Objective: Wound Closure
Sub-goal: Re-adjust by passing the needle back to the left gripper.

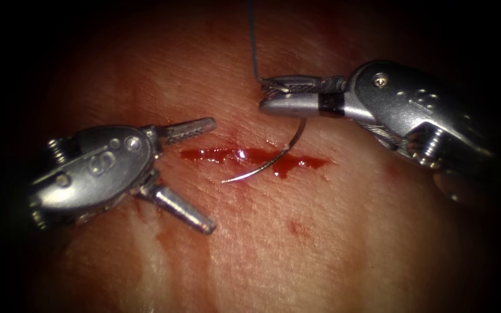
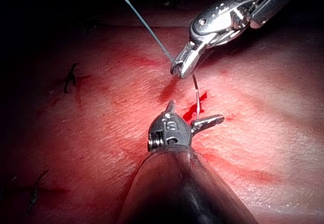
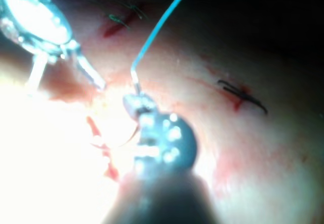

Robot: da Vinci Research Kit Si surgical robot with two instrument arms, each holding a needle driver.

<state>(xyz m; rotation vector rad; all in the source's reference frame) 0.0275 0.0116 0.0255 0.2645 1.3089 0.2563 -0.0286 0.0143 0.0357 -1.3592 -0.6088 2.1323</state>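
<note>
The right arm's tool [image 1: 268,95] has its fingers [image 1: 288,105] closed on the curved needle [image 1: 273,162] at its swaged end, where the thread [image 1: 253,40] joins. The thread runs up and away from the fingers. The needle body hangs below the fingers and curves down across the cut [image 1: 250,156], and its point lies on the left side, towards the left arm's tool. In the endoscope view the needle appears to lie over the red fluid [image 1: 285,165]; whether any part of it is in the tissue [image 1: 320,232] cannot be told.

The left arm's tool [image 1: 201,171] has its fingers [image 1: 189,130] spread wide and holds nothing. One finger lies just above the left end of the cut and the other well below it, with the needle point near the gap between them but apart from both.

Hazards, as judged from this position:
- The grip is at the extreme end of the needle. Judged risk: the needle may swivel in the fingers under load, so that the point leaves its line.
- The thread sits at the grip. Judged risk: the serrated fingers may crush or fray it.
- The open left fingers stand close to the tissue surface. Judged risk: contact may score the tissue or knock the needle point.

Finished stitches [image 2: 70,77] lie elsewhere on the tissue, well apart from both tools.
</note>
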